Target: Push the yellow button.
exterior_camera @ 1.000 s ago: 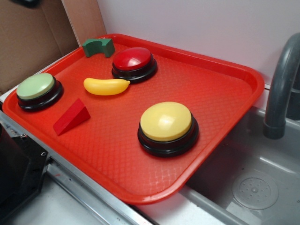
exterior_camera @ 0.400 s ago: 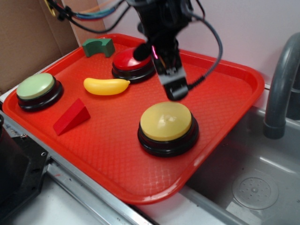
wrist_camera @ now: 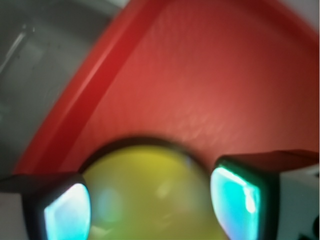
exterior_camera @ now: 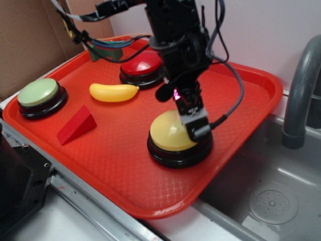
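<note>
Because the tool [exterior_camera: 196, 128], fingers apart, meets the yellow button [exterior_camera: 169, 134] off-centre, it may slip off the dome.

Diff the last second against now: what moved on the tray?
The gripper came into view from above, then dropped onto the yellow button's dome. Nothing was grasped or released. The yellow button, green button, red button, banana and red wedge stayed put.

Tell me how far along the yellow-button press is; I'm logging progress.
Done: the end effector is over the yellow button, its fingers open either side of the dome. In hand: the descent onto the button. Left: whether it is pressed cannot be told, so pushing down may remain.
</note>
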You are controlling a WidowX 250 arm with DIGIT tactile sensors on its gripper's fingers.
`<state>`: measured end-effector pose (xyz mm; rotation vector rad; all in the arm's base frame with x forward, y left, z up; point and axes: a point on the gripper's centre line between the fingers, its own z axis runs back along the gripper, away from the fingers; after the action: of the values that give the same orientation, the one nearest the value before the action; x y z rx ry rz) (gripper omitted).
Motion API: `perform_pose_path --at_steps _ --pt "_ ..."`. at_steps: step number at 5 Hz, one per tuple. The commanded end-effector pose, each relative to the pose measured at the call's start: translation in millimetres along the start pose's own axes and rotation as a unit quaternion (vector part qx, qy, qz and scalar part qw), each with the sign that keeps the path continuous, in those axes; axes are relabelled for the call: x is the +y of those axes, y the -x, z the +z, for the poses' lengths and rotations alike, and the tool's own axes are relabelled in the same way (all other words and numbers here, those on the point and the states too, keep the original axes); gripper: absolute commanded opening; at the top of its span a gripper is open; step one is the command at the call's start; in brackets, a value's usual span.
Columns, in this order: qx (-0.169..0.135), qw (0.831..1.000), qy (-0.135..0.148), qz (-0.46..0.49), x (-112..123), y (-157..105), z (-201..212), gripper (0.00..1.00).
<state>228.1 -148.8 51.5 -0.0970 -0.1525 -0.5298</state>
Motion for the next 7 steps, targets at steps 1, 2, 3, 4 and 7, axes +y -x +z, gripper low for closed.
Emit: perform_pose_path --at_steps 1,2,3,4,7 --pt "0.048 0.998 0.008 0.029 -19 -6 10 1.00" --pt "0.042 0.999 -0.022 0.013 -14 -14 33 1.00" --pt "0.046 0.996 -0.082 -0.001 -6 -18 77 1.00" --pt "0.043 0.994 -0.102 0.010 -1 -13 96 1.00" --pt "0.030 0.998 -0.045 0.037 2 -1 115 1.00"
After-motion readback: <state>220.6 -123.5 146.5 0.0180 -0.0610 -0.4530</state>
